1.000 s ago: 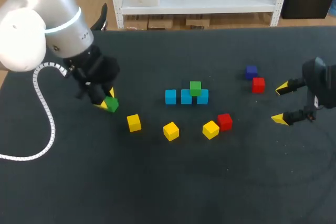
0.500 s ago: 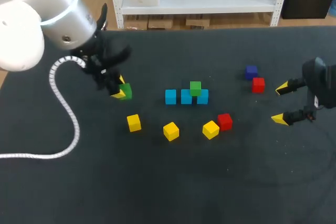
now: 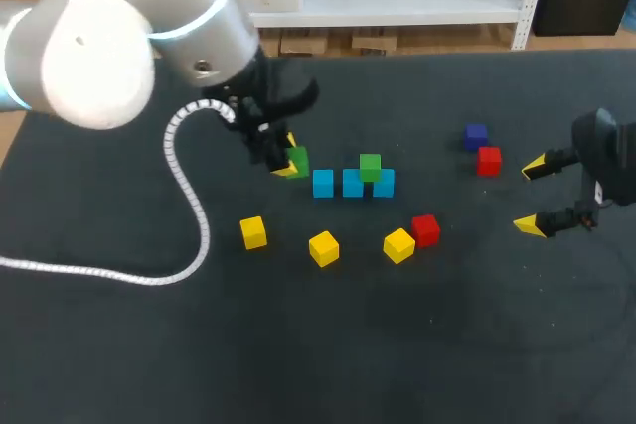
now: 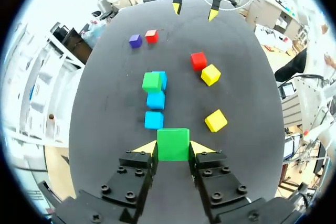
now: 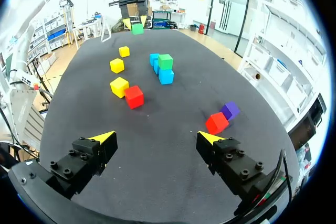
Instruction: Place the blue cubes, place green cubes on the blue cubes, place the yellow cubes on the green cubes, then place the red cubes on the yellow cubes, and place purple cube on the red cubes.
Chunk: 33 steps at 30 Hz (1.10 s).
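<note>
One green cube (image 4: pixel 173 144), pinched in the left fingers (image 4: pixel 144 148), could knock the blue cubes (image 4: pixel 154 109) askew if lowered off-centre; right fingers (image 5: pixel 102 137) spread.

Head view: you look down from high above and behind, over the whole tabletop (image 3: pixel 298 345). Left wrist view: along the left claw (image 4: pixel 173 148), close to the blue cubes (image 4: pixel 155 100); right wrist view: along the right claw (image 5: pixel 156 137), from the opposite side, farther off. All three share those cubes.
</note>
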### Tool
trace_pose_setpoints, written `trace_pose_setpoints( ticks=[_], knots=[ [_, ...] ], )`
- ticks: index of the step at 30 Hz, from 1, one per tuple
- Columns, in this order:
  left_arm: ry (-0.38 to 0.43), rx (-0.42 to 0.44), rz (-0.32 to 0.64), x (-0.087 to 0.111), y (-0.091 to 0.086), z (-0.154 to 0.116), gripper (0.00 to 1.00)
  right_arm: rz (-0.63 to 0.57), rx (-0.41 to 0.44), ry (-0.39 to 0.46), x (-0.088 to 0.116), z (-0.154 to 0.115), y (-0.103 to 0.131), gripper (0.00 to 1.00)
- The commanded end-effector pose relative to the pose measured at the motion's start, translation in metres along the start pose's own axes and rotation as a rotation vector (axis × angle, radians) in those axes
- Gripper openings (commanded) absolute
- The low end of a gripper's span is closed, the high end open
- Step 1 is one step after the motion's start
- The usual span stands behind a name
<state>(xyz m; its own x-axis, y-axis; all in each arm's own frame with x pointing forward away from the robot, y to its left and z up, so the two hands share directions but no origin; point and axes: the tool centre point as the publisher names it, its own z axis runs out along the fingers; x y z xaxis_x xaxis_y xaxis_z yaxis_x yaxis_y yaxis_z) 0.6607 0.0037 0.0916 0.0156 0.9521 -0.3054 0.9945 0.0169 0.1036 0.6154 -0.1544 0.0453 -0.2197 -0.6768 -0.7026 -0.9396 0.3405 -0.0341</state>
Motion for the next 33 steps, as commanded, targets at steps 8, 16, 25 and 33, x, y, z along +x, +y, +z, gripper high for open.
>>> trace_pose_setpoints(
  ticks=[8,16,25,33],
  knots=[
    [0.044,0.052,0.044,-0.027,0.021,0.025,0.0,-0.001,0.0,-0.003,0.0,0.001,0.0,1.0],
    [0.036,0.079,0.054,-0.03,0.028,0.04,0.0,-0.001,0.0,-0.003,0.0,0.001,0.0,1.0],
    [0.05,0.086,0.064,-0.027,0.035,0.055,0.0,-0.001,0.0,-0.003,0.0,0.001,0.0,1.0],
    [0.041,0.094,0.069,-0.028,0.038,0.063,0.0,-0.001,0.0,-0.003,0.0,0.001,0.0,1.0]
  ],
)
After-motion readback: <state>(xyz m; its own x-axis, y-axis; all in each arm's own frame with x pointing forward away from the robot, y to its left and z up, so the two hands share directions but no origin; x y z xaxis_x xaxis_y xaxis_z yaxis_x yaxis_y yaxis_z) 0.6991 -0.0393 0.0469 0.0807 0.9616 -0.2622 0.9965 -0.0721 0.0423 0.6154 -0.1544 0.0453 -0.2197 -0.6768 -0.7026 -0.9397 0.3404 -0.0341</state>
